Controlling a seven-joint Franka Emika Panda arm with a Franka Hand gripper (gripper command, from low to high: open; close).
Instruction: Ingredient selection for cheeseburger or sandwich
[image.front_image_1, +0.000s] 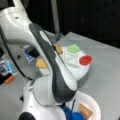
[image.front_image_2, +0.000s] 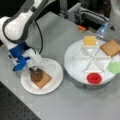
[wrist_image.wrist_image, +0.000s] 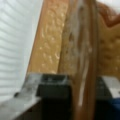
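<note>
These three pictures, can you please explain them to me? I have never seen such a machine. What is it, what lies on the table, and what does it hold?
It is a white robot arm with a hand. Two pictures come from cameras facing the grey table; the close-up comes from a camera on the arm's wrist. In a front view, a small white plate carries a toast square, and the hand holds a brown patty on it. The divided white tray holds a cheese square, another toast, a green leaf and a red disc. The wrist view shows the patty edge-on against the toast.
</note>
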